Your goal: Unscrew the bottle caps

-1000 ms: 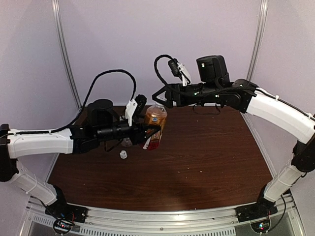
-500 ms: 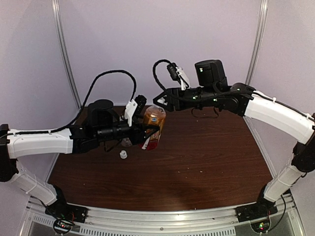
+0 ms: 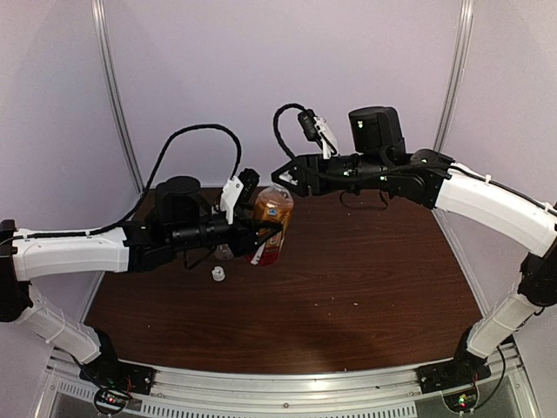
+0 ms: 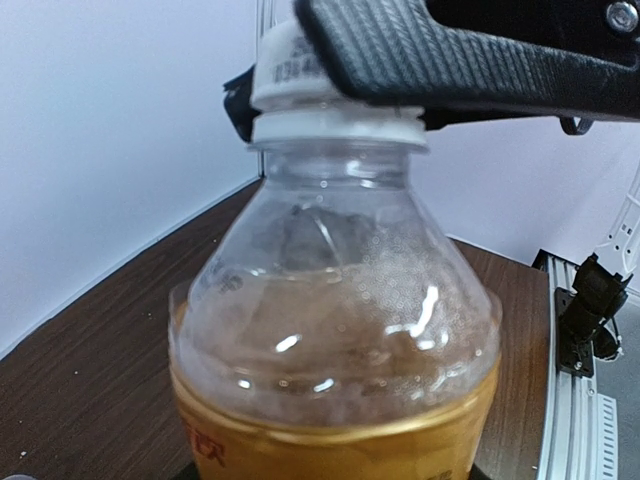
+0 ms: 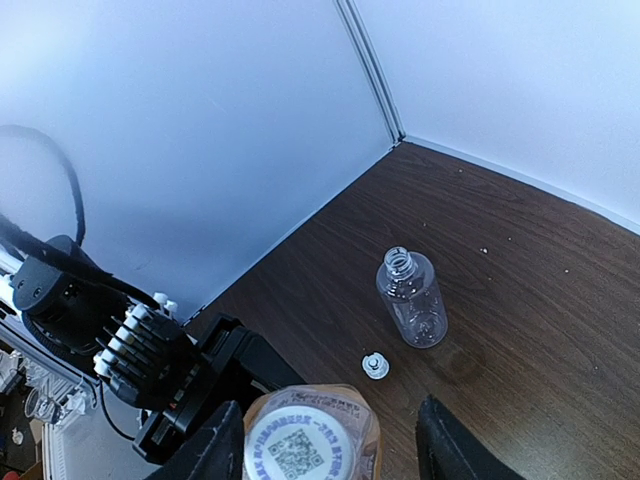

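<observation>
The right gripper (image 3: 281, 175), its fingers (image 5: 222, 452) spread, straddles the small round white plastic cap (image 5: 295, 450) of the upright amber-liquid plastic bottle (image 4: 330, 330), which the left gripper (image 3: 261, 232) clamps.

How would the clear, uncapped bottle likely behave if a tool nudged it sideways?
The clear bottle looks empty, so it is probably very light and would slide or tip at a slight nudge. Its clear plastic wall would likely give under a firm squeeze. With its round body, it may roll once on its side.
</observation>
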Controlling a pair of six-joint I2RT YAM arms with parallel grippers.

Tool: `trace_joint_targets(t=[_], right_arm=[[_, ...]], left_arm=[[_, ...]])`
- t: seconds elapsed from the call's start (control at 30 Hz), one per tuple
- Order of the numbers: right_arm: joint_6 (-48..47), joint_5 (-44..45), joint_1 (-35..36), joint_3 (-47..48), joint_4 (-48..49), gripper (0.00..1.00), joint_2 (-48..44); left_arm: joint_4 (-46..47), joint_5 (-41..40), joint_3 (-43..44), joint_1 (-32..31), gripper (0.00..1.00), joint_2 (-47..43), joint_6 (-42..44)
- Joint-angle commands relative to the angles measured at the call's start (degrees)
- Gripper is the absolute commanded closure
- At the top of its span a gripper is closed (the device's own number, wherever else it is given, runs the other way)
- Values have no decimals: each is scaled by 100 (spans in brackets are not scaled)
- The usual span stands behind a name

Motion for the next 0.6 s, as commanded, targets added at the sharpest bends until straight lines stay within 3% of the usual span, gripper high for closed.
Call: trace_joint_targets(t=[0.0, 0.33, 0.57], right_arm=[[-11, -85, 26, -86, 249, 43, -234], [-12, -190, 34, -108, 263, 58, -200], [-100, -336, 25, -169, 393, 75, -241]], left_arm=[[182, -33, 181, -26, 82, -87, 77], [158, -44, 181, -29, 82, -104, 81], [196, -25, 160, -27, 82, -126, 68]])
